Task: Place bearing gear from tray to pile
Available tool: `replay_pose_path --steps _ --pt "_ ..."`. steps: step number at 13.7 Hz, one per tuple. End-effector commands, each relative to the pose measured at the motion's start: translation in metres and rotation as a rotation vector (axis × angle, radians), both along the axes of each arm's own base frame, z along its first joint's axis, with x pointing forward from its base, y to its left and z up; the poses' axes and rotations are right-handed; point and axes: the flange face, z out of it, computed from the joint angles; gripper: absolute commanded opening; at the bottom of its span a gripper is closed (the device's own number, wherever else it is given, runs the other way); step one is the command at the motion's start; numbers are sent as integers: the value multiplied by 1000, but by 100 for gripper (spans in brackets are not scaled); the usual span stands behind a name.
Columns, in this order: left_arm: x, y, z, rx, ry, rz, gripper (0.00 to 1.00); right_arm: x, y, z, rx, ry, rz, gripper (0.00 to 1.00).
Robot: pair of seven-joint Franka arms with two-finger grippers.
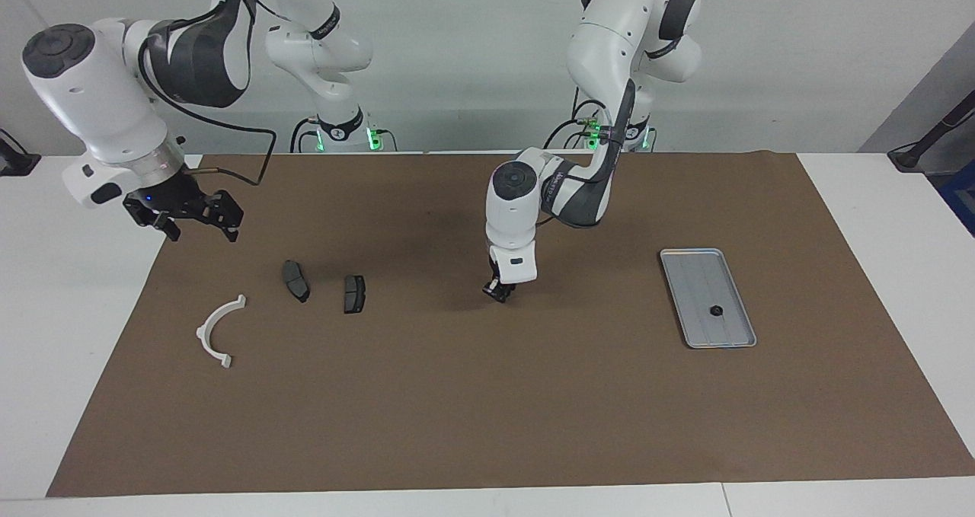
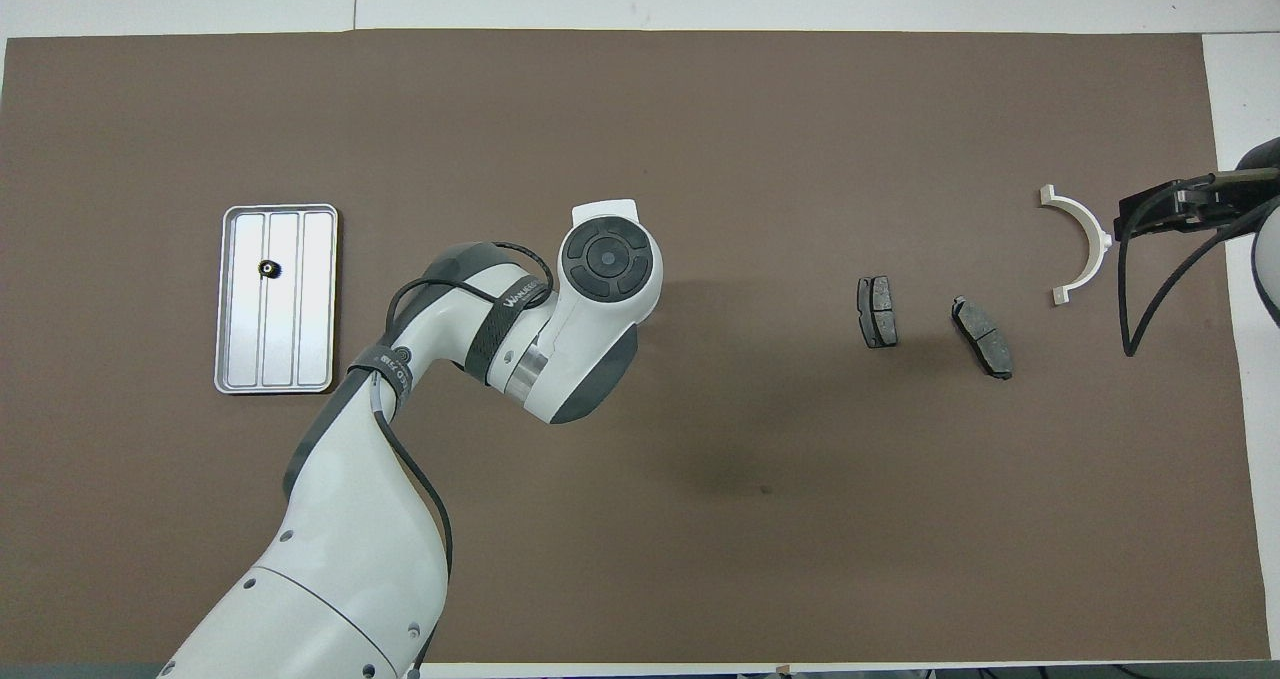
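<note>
The silvery tray (image 1: 689, 253) (image 2: 280, 208) lies toward the left arm's end of the mat, with a small dark bearing gear (image 1: 716, 311) (image 2: 268, 269) on it. The pile at the right arm's end is a white bracket (image 1: 204, 327) (image 2: 1095, 231) and two dark pads (image 1: 295, 281) (image 1: 354, 294) (image 2: 877, 311) (image 2: 982, 336). My left gripper (image 1: 499, 290) hangs low over the mat's middle, between tray and pile, shut; I cannot see whether anything is in its tips. The overhead view hides it under its own wrist. My right gripper (image 1: 183, 212) (image 2: 1135, 221) hovers open beside the bracket, over the mat's edge.
A brown mat (image 1: 487, 410) covers most of the white table (image 1: 61, 288). The left arm's elbow and forearm (image 2: 470, 329) stretch over the mat between the tray and its gripper. A black cable (image 2: 1150, 289) hangs from the right wrist.
</note>
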Motion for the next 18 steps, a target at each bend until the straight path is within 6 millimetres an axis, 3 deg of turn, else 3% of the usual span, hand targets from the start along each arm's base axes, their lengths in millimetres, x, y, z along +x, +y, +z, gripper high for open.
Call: replay_pose_path --steps 1,2,3,4,6,9,12,14,16,18 --pt "-5 4 -7 17 -17 3 61 1 -1 -1 17 -14 19 100" --pt "-3 4 -4 18 -16 6 94 0 1 -2 17 -11 22 100" --pt "-1 6 0 21 -16 11 99 1 3 -2 19 -11 20 100" --pt "6 11 6 14 -24 23 100 1 8 -2 19 -11 19 100" --pt "26 43 21 37 -24 71 97 11 7 -11 114 -16 -35 100" --pt "49 91 42 96 -18 26 95 48 23 -14 95 -35 8 100" --pt "82 175 67 97 -3 -77 87 76 83 -30 93 -44 39 100" --pt "97 230 77 98 14 -174 86 85 138 -40 87 -49 36 100" --pt "107 276 77 101 35 -273 84 82 217 -56 40 -55 77 100" --pt "112 325 73 100 57 -394 84 71 274 -69 26 -46 48 100"
